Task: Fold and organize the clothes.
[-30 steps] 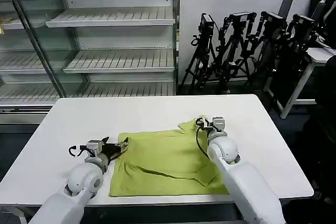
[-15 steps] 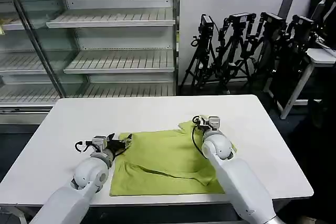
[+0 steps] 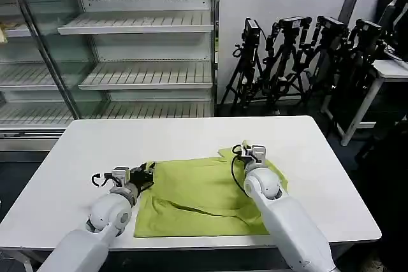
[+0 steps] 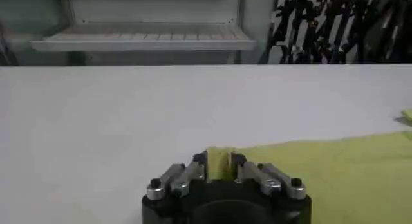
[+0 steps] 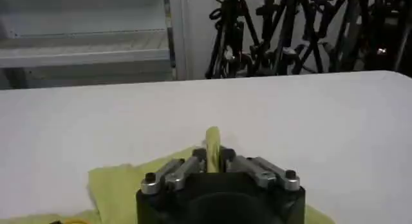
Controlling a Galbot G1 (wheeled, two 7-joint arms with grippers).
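Note:
The clothes are one lime-green shirt [image 3: 197, 195] lying partly folded on the white table [image 3: 178, 138]. At the shirt's far left corner my left gripper [image 3: 145, 174] is shut on a pinch of the cloth, seen as a green fold [image 4: 218, 164] between the fingers in the left wrist view. My right gripper [image 3: 248, 152] is shut on the far right corner, where a thin ridge of green fabric [image 5: 213, 145] stands up between its fingers [image 5: 230, 158]. Both corners are held low, close to the tabletop.
Bare table lies beyond the shirt up to the far edge. Behind the table stand empty white shelves [image 3: 137, 27] and a row of black tripods [image 3: 299, 55]. A second table [image 3: 389, 68] is at the far right.
Both grippers have closed on the shirt's far corners. The far edge and the right corner flap lie much as before.

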